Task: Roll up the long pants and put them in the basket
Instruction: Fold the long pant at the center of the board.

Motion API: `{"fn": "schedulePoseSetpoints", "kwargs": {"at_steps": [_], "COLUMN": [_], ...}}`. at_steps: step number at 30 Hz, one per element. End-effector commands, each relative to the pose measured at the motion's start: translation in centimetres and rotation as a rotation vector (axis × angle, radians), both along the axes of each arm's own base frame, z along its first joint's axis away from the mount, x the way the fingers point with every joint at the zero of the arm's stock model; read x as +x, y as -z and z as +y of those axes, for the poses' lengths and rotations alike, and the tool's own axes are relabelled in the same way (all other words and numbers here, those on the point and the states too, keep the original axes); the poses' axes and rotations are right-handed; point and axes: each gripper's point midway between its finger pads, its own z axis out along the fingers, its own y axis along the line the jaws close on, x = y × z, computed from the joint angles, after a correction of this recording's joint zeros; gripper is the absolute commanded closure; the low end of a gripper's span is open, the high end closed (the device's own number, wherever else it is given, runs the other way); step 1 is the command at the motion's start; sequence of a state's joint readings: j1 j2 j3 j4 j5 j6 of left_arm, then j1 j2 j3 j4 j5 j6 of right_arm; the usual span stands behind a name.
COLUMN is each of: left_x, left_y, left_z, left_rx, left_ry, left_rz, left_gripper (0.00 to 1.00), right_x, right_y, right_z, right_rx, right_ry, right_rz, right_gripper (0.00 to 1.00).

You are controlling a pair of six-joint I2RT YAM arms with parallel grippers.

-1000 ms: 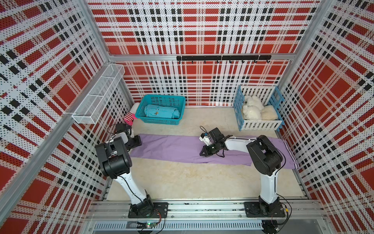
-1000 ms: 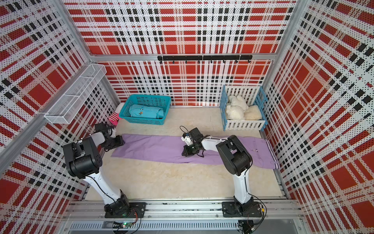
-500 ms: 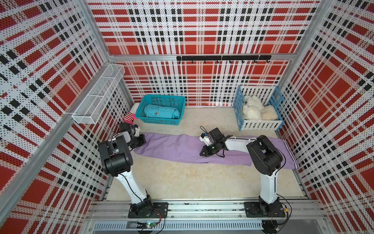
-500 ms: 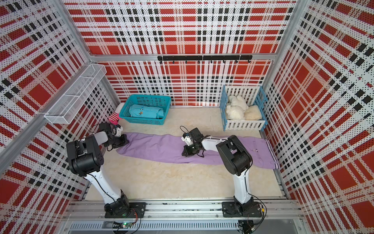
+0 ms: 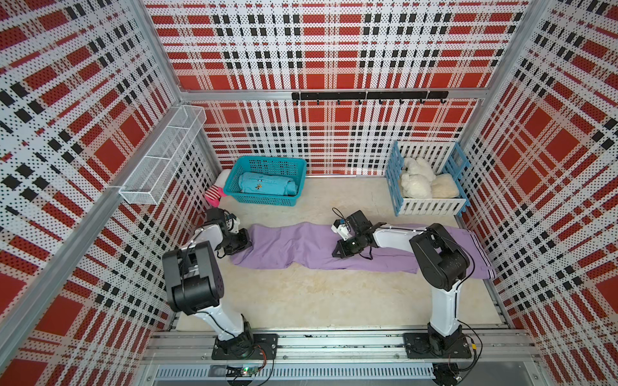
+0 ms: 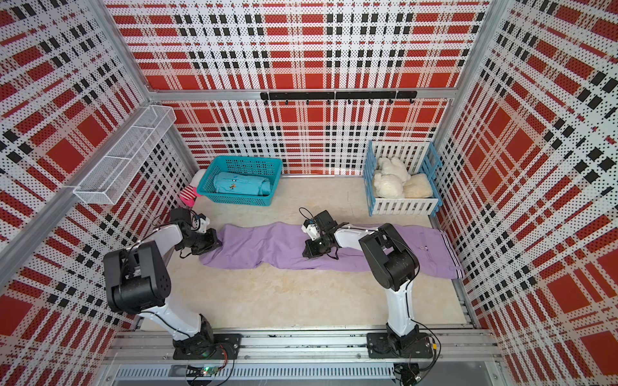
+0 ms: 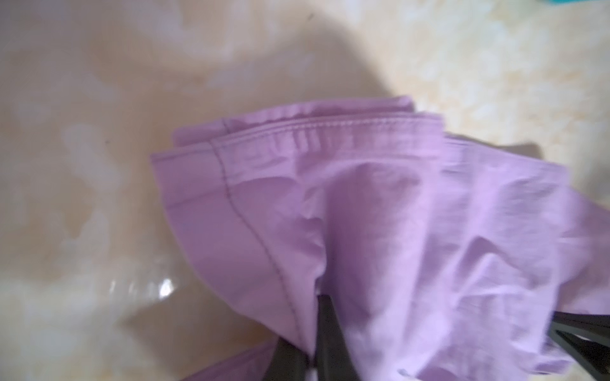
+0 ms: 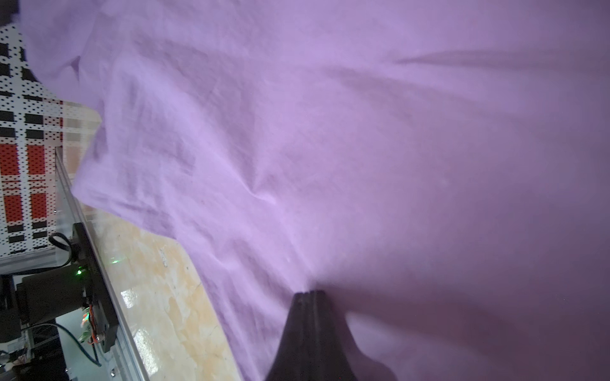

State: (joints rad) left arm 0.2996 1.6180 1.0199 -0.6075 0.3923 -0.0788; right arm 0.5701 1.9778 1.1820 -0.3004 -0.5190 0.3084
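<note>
Across the middle of the table (image 5: 317, 300) lie the long pants (image 5: 301, 247). They are stretched out flat in one long purple strip. The striped waistband (image 6: 451, 254) is at the right end and the leg ends are at the left. The left gripper (image 5: 245, 241) sits right at the leg ends. Its jaws are squeezed shut on a bunch of the purple cloth, a little way back from the stitched hem (image 7: 297, 132). The cloth there is puffed up and looks lifted a little off the table. I think it holds this end because a roll has to start at one end, and the leg ends are the easy part to turn over. The right gripper (image 5: 337, 253) is down on the middle of the pants. Its jaws are closed together, and its fingertips (image 8: 302, 305) touch the cloth. Small wrinkles run out from that spot. I cannot tell if it has pinched a bit of cloth or only presses on it. My guess is that it is there to pin the pants down, so the whole strip does not slide when the left end is turned. No roll has been made yet. Behind the pants, and apart from them, stands a basket (image 5: 261, 200) with a rolled blue cloth (image 5: 267, 183) inside.
</note>
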Motion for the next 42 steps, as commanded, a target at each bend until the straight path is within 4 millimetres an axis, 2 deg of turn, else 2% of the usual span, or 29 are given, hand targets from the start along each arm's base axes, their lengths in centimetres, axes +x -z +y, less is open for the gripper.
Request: {"fn": "schedulePoseSetpoints", "kwargs": {"at_steps": [1,6,9,14,17,19,24,27,30,32,36,39,42], "left_x": [1.2,3.0,4.4,7.8,9.4,9.9,10.3,10.1,10.0,10.2,10.2,9.0,7.7], "left_y": [-5.1,-10.2,-12.4,-15.7,-17.0,-17.5,-17.9,-17.7,-17.9,-17.7,-16.6,-15.6,-14.2], "left_z": [-1.3,-4.4,-8.2,-16.2,-23.0,-28.6,-39.4,-45.1,-49.9,-52.0,-55.1,-57.1,-58.5], "left_rx": [0.007,-0.030,-0.103,-0.213,-0.280,-0.331,-0.465,-0.564,-0.637,-0.670,-0.731,-0.750,-0.763], "left_ry": [-0.042,-0.017,0.027,0.104,0.196,0.273,0.393,0.452,0.506,0.520,0.551,0.588,0.611], "left_rz": [-0.116,-0.243,-0.303,-0.376,-0.383,-0.382,-0.384,-0.379,-0.379,-0.376,-0.344,-0.317,-0.286], "left_gripper": [1.00,1.00,1.00,1.00,1.00,1.00,1.00,1.00,1.00,1.00,1.00,1.00,1.00], "right_x": [0.5,1.5,2.0,3.1,3.7,3.8,3.4,2.7,1.9,1.3,0.2,-0.4,-1.1], "right_y": [-1.5,-4.9,-7.1,-11.7,-14.3,-16.1,-19.6,-22.0,-23.8,-24.1,-23.2,-23.9,-23.5], "right_z": [-2.1,-3.1,-4.1,-7.6,-11.3,-13.9,-20.0,-22.2,-23.4,-23.6,-23.7,-24.8,-26.1], "right_rx": [-0.041,-0.028,-0.028,-0.033,-0.076,-0.106,-0.148,-0.148,-0.156,-0.158,-0.178,-0.197,-0.260], "right_ry": [0.062,0.105,0.142,0.282,0.408,0.498,0.708,0.793,0.830,0.821,0.817,0.867,0.890], "right_rz": [-0.014,-0.073,-0.117,-0.201,-0.260,-0.293,-0.340,-0.396,-0.426,-0.416,-0.379,-0.403,-0.389], "right_gripper": [1.00,1.00,1.00,1.00,1.00,1.00,1.00,1.00,1.00,0.95,0.81,0.72,0.66]}}
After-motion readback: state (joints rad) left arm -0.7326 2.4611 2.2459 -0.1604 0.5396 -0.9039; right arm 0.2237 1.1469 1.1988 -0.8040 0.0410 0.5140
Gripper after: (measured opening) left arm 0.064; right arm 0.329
